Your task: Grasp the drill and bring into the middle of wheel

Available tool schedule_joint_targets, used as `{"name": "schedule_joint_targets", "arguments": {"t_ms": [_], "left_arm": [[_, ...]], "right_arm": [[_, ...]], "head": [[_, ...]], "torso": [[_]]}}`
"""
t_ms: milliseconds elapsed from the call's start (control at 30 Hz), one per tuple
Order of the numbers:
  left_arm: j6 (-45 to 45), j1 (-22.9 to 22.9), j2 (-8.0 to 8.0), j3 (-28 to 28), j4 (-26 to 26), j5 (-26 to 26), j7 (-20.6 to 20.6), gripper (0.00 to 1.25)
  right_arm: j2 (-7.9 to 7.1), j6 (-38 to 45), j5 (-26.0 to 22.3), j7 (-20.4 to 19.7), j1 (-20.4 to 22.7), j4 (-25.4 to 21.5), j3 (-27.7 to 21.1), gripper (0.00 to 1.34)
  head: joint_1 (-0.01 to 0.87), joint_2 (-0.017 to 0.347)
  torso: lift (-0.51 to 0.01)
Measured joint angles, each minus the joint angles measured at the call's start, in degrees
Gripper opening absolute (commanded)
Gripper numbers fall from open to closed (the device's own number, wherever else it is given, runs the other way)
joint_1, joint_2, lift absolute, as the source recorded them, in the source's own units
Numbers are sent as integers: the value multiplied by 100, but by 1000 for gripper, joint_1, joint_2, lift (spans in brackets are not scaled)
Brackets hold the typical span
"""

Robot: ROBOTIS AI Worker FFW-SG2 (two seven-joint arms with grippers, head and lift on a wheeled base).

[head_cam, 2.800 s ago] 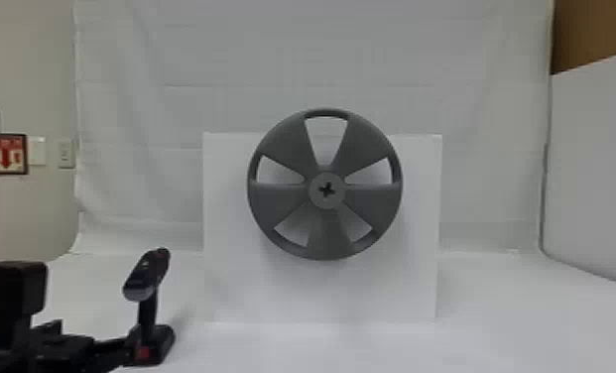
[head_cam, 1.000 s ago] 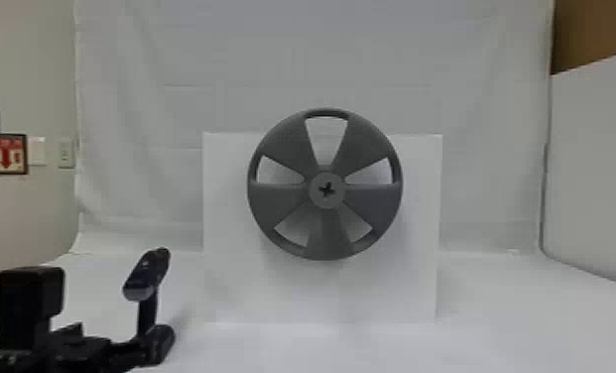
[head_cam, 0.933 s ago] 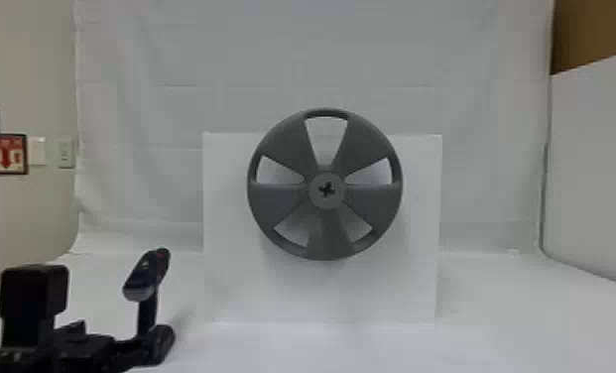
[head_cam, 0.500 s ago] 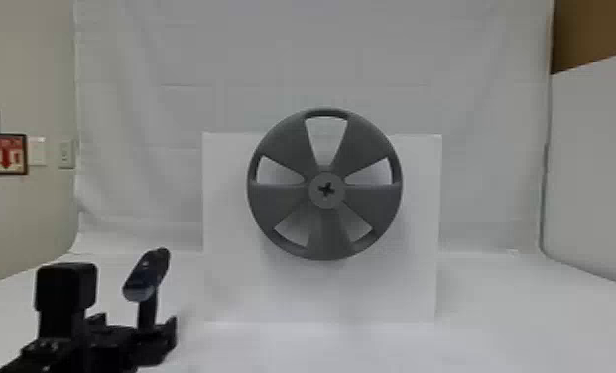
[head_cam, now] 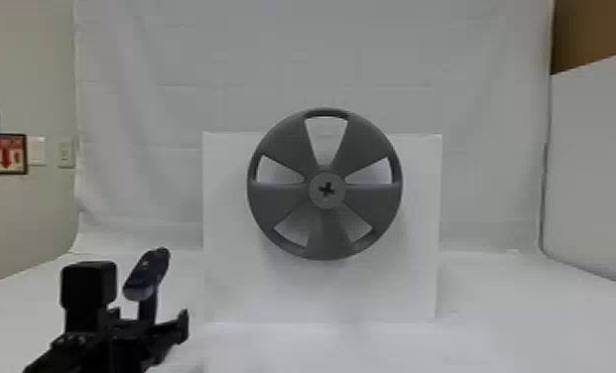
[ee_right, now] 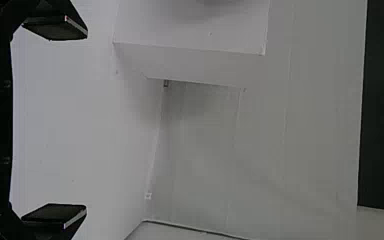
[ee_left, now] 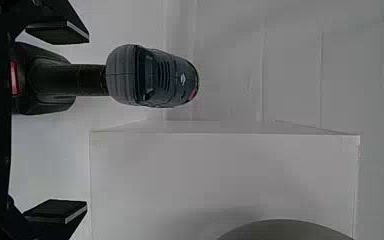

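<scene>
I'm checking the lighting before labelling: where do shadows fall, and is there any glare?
Head view: a soft shadow under the wheel on the white box; left wrist view: one beside the wheel; right wrist view: dim shading beside the box; none shows strong glare.

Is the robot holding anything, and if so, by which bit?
Nothing is held: the left tool is open, not closed on the drill, and the right tool is open and empty.

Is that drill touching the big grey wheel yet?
Apart. The head view shows the drill low on the left and the wheel up to its right, with plain white background between them.
</scene>
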Motion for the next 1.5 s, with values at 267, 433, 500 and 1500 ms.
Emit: {"name": "schedule_joint_targets", "arguments": {"t_ms": [267, 433, 500, 1500], "left_arm": [[-298, -106, -38, -124, 347, 9, 271, 1132], [-451, -194, -52, -206, 530, -2, 440, 1129], [-512, -230, -57, -237, 604, -14, 473, 1128], [-1307, -740, -133, -328, 1855, -70, 1152, 1077]], "right_arm": [[-1, 0, 19, 2, -15, 23, 69, 1259], [-1, 0, 21, 1, -15, 28, 87, 1259], [-1, 0, 26, 1, -15, 28, 98, 1259], [-9, 9, 58, 0, -3, 53, 184, 1259]], "head": [[54, 31], [54, 31], [54, 31], [54, 31]], "torso": [[-403], [-403], [-403], [-403]]}}
